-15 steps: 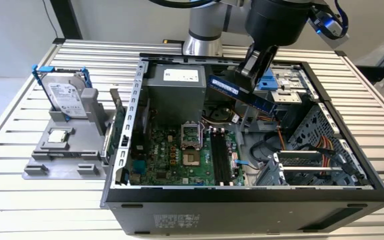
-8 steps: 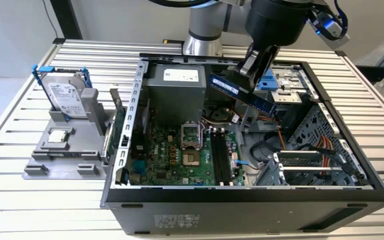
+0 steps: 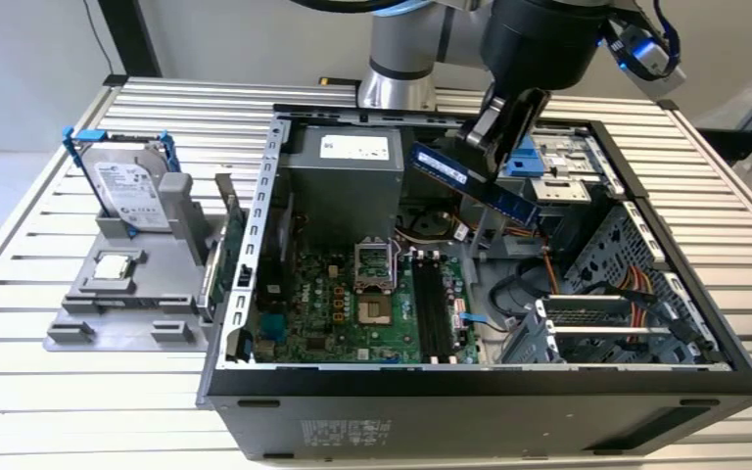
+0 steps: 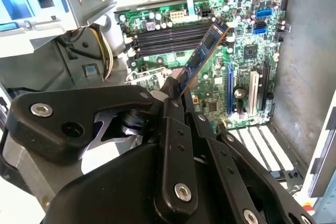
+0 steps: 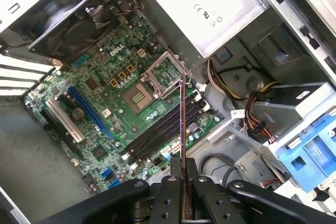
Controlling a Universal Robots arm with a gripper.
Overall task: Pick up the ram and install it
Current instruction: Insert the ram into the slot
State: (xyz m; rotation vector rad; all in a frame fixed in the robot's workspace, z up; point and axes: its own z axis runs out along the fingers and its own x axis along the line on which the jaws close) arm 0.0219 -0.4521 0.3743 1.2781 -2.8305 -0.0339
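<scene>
Pinching ram (image 3: 452, 173) in gripper (image 5: 182, 162), tilted above motherboard (image 3: 337, 313); pale label (image 3: 443, 168) too small to read.

One ram (image 3: 449, 172), one hard drive (image 3: 128, 186) (blue-framed), one case (image 3: 481, 411).

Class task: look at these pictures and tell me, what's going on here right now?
The robot arm's gripper is shut on the ram, holding it tilted in the air above the open computer case. It is not seated: the black memory slots on the motherboard below are empty. A hard drive and a CPU chip sit on a grey stand beside the case.
</scene>
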